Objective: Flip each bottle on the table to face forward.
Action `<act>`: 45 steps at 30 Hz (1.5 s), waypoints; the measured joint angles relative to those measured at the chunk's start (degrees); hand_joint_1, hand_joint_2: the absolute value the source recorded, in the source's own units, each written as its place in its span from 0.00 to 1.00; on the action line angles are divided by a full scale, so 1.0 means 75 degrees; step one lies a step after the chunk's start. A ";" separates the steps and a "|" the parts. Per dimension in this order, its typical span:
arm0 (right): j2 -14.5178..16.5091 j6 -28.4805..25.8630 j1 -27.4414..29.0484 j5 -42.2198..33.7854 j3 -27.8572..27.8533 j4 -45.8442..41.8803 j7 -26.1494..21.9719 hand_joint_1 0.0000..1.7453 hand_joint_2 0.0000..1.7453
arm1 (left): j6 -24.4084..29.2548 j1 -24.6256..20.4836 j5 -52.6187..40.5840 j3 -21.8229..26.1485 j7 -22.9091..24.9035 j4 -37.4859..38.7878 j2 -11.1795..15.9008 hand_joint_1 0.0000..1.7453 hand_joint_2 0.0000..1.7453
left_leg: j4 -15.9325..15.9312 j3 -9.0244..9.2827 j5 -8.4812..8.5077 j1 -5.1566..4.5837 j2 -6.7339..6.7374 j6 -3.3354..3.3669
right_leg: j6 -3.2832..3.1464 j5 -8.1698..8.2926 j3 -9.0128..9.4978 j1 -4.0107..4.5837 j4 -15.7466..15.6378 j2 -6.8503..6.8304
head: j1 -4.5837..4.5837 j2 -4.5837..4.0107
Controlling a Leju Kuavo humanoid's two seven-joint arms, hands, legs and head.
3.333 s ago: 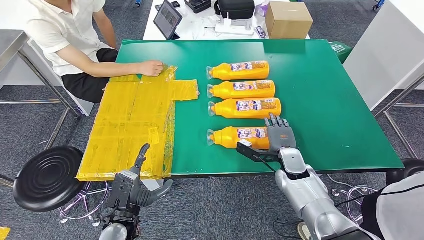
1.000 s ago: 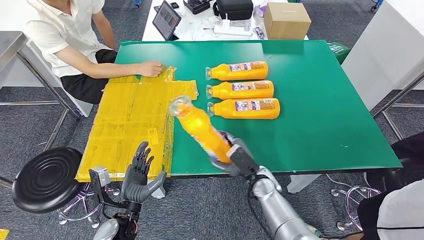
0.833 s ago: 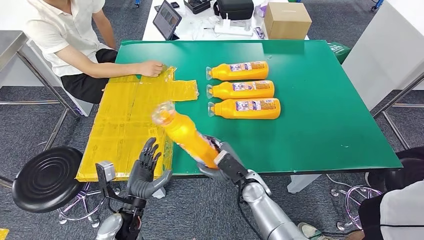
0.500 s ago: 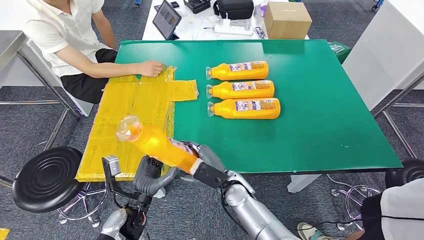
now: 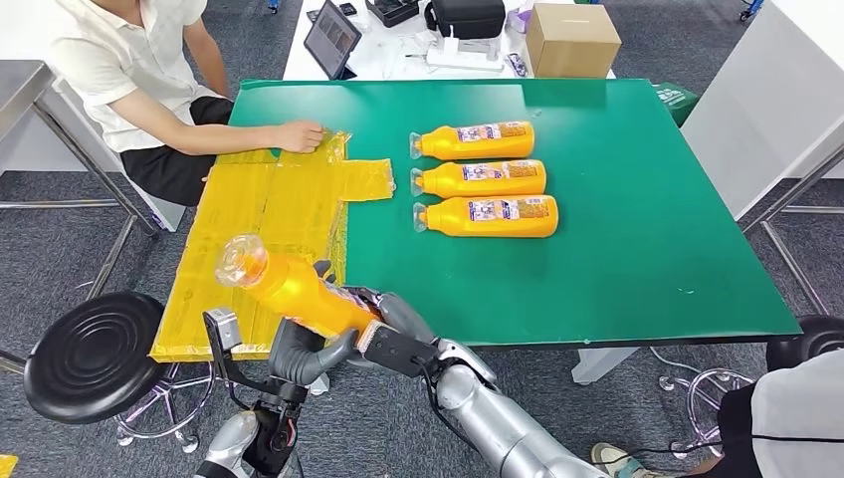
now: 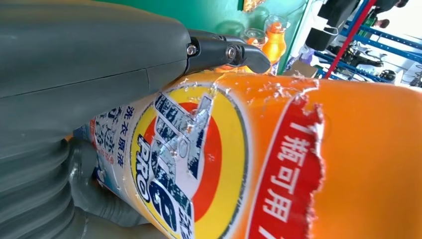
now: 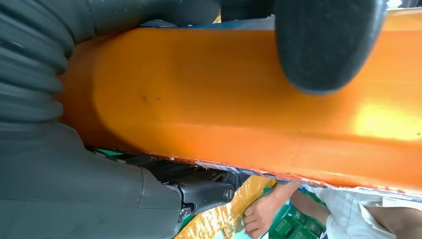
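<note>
An orange detergent bottle (image 5: pixel 289 290) is held in the air off the table's front left corner, over the yellow sheet, its clear cap tilted up to the left. My right hand (image 5: pixel 386 335) grips its base end, thumb (image 7: pixel 323 45) pressed on the orange body (image 7: pixel 224 114). My left hand (image 5: pixel 299 355) is open against the bottle's middle from below; in the left wrist view that hand (image 6: pixel 74 64) lies against the label (image 6: pixel 189 164). Three more orange bottles (image 5: pixel 476 140) (image 5: pixel 480 178) (image 5: pixel 488 215) lie in a column on the green table (image 5: pixel 647 229), labels up, caps to the left.
A yellow taped sheet (image 5: pixel 264 219) covers the table's left part, and a seated person's hand (image 5: pixel 299 136) rests on its far corner. A black stool (image 5: pixel 95 354) stands at the left. A cardboard box (image 5: pixel 572 38) and devices sit on the table behind.
My right hand lifted the nearest bottle off the table and swung it left across my front. My left hand rose and came open against the bottle.
</note>
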 joint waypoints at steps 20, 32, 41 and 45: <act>0.0195 -0.0977 -0.0250 0.1175 0.0526 0.0770 0.0533 0.49 1.00 | -0.0063 0.0064 0.0041 0.0237 0.0061 0.0078 0.0000 1.00 1.00 | 0.0000 -0.0004 0.0000 0.0001 0.0002 0.0000 | 0.0000 0.0000 -0.0009 0.0001 0.0000 0.0001 | 0.0001 0.0000; 0.0272 -0.1074 -0.0186 0.1174 0.0749 0.0902 0.0482 0.01 1.00 | -0.0277 0.0042 0.0169 0.0337 0.0112 0.0090 0.0003 1.00 1.00 | 0.0000 -0.0006 0.0000 0.0001 0.0002 0.0000 | 0.0000 0.0000 -0.0010 0.0000 -0.0001 0.0001 | 0.0000 0.0000; 0.0292 -0.1634 0.0013 0.0958 0.0748 0.0916 0.0106 0.00 1.00 | 0.0125 -0.0029 -0.0139 0.0354 0.0095 0.0080 0.0023 1.00 1.00 | 0.0000 -0.0007 0.0000 0.0001 0.0002 0.0000 | 0.0000 0.0000 -0.0009 0.0000 0.0000 0.0001 | 0.0000 0.0000; 0.0289 -0.2156 0.0280 0.1035 0.0734 0.0802 -0.0055 0.00 1.00 | 0.1229 -0.0160 -0.0773 0.0560 0.0134 0.0017 0.0082 1.00 1.00 | 0.0000 -0.0008 -0.0001 0.0002 0.0003 -0.0001 | 0.0000 0.0000 -0.0011 0.0001 0.0001 0.0001 | 0.0003 0.0000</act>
